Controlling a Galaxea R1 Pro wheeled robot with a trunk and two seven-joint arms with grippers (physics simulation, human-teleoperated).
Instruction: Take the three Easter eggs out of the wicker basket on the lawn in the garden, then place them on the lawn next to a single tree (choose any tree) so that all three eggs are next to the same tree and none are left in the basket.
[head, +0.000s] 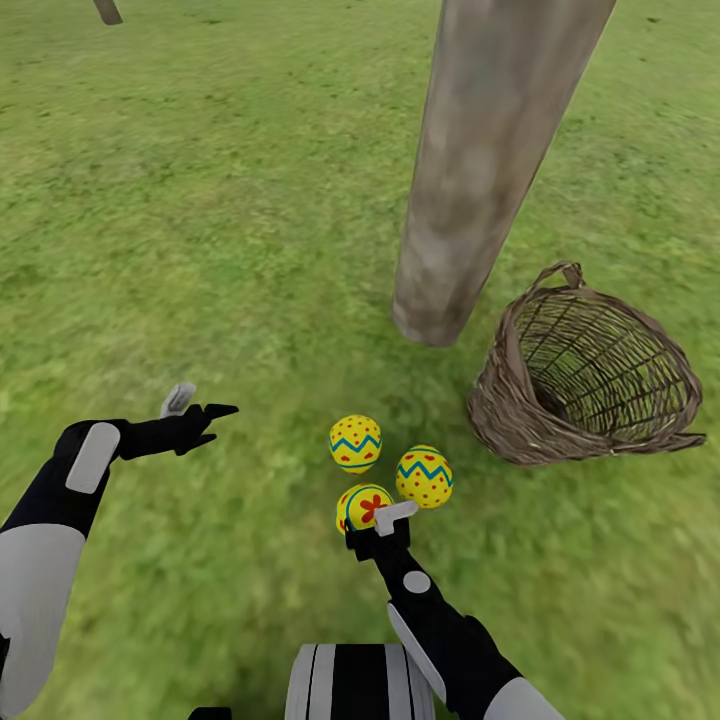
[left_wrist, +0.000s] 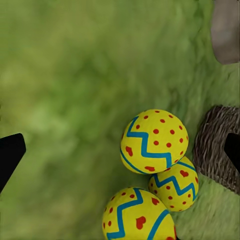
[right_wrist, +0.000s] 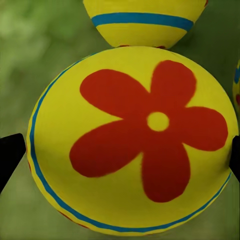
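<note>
All 3 Easter eggs lay clustered on the lawn (head: 200, 200) near the foot of the tree (head: 480, 190), with the wicker basket (head: 585, 385) standing upright and apparently empty just beside them. The right gripper (head: 385, 525) stood spread around the flower egg (head: 362, 505), fingertips at either flank; contact could not be confirmed. The left gripper (head: 195, 405) hung released, well apart. Recommended: withdraw the right gripper straight back without nudging the zigzag eggs (head: 355, 442) (head: 424, 476).

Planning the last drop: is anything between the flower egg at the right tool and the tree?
Yes. Two other eggs lie on the lawn between the flower egg and the trunk.
</note>
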